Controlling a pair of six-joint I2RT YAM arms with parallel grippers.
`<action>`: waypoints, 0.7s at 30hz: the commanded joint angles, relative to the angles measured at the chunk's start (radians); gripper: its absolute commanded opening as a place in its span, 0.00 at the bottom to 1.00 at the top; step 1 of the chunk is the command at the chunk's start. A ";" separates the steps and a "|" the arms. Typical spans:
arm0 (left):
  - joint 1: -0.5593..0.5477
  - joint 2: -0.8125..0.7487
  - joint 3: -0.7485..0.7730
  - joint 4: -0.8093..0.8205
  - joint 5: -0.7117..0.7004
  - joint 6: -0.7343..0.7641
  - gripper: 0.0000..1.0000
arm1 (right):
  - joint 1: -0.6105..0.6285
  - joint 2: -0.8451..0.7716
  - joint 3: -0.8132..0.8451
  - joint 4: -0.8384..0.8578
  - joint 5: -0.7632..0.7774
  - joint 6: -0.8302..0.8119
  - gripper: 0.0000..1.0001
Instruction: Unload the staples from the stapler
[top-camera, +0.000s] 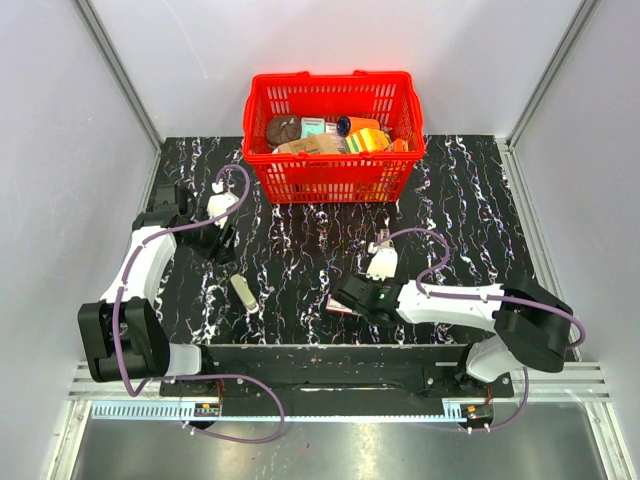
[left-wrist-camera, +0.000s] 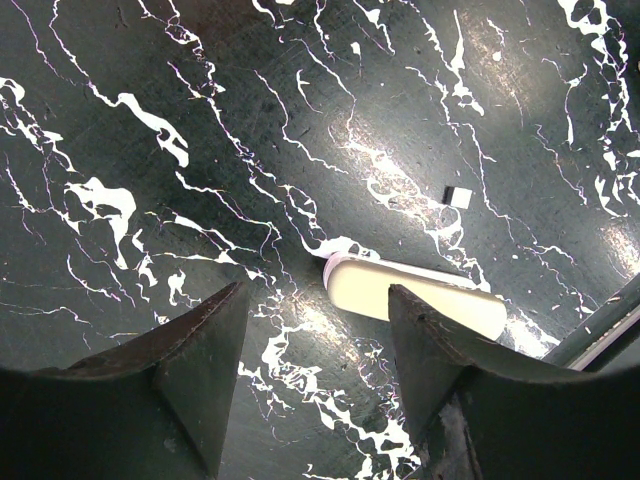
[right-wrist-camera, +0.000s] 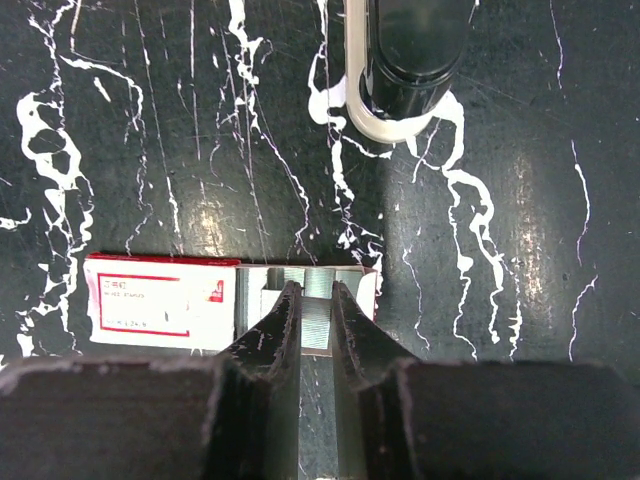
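Note:
The cream-white stapler lies flat on the black marble table, near the left front. In the left wrist view it lies just beyond my open left gripper, partly hidden behind the right finger. In the top view the left gripper hovers behind the stapler. My right gripper is shut on a silver strip of staples over the open end of a small red-and-white staple box. In the top view the right gripper is at the box.
A red basket full of items stands at the back centre. A cream-rimmed black oblong object lies just beyond the box; it also shows in the top view. A tiny white piece lies beyond the stapler.

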 joint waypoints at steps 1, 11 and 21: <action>0.005 -0.018 -0.005 0.007 0.044 0.010 0.63 | -0.008 0.006 -0.014 0.000 -0.002 0.031 0.16; 0.005 -0.018 -0.002 0.007 0.040 0.010 0.63 | -0.008 0.031 -0.014 0.014 -0.018 0.033 0.16; 0.004 -0.017 0.003 0.005 0.041 0.009 0.63 | -0.005 0.028 -0.027 0.017 -0.018 0.037 0.17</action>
